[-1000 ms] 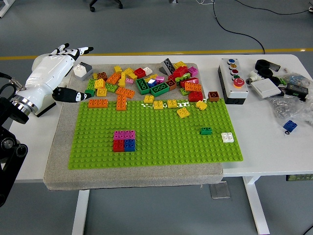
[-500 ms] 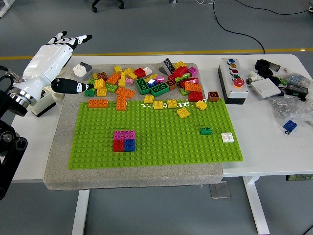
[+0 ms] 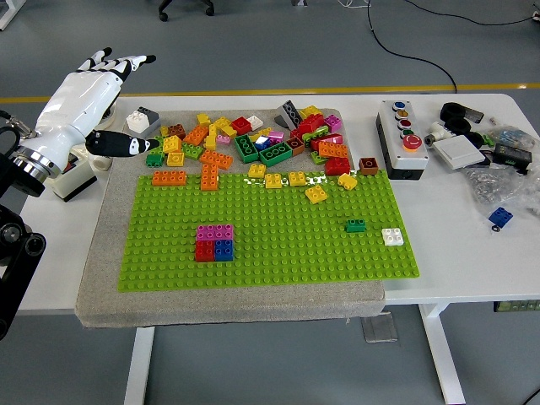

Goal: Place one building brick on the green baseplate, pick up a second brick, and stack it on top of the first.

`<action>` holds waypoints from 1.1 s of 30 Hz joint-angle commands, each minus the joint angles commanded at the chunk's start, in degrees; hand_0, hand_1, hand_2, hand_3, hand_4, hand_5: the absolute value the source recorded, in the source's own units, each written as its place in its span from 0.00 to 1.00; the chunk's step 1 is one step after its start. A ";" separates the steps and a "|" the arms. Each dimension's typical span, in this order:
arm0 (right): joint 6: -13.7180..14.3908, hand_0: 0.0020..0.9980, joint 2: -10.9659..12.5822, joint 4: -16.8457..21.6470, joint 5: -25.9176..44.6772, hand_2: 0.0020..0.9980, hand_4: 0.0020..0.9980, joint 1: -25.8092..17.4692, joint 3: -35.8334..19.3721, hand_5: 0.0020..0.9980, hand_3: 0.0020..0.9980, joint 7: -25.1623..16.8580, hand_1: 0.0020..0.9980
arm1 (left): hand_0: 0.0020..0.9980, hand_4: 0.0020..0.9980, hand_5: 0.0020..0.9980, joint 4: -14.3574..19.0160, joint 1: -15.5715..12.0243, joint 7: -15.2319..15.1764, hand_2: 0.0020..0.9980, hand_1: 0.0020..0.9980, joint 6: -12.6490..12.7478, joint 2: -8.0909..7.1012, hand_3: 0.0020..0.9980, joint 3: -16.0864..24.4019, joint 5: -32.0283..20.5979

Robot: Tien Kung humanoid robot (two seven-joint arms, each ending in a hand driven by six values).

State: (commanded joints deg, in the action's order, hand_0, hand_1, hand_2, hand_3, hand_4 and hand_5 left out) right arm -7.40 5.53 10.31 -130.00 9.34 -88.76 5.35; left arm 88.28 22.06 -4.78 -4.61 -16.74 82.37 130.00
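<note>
The left hand (image 3: 89, 89) is held above the table's left edge, fingers spread and straight, thumb pointing right; nothing is grasped. Just right of the thumb lies the loose brick pile (image 3: 253, 143), with the green baseplate (image 3: 270, 228) below and right. The bricks are judged light, rigid and smooth, best pinched across opposite side walls.

Left hand (image 3: 89, 97) hovered over the table's (image 3: 456, 253) far-left corner, white back up, fingers (image 3: 126, 61) extended and spread, black thumb pointing right. It held nothing. Black forearm ran off the left edge.
</note>
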 joint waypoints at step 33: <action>-0.18 0.74 0.11 0.00 0.00 0.72 0.83 -0.20 0.46 0.42 0.59 0.04 0.65 | 1.00 1.00 0.24 -0.73 0.38 -0.86 0.97 0.93 0.47 -0.46 0.97 0.44 0.00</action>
State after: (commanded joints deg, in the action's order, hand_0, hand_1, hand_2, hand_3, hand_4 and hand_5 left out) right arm -7.58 5.64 10.31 -130.00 9.14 -88.31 5.39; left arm 87.55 22.43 -5.64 -4.14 -17.20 82.81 130.00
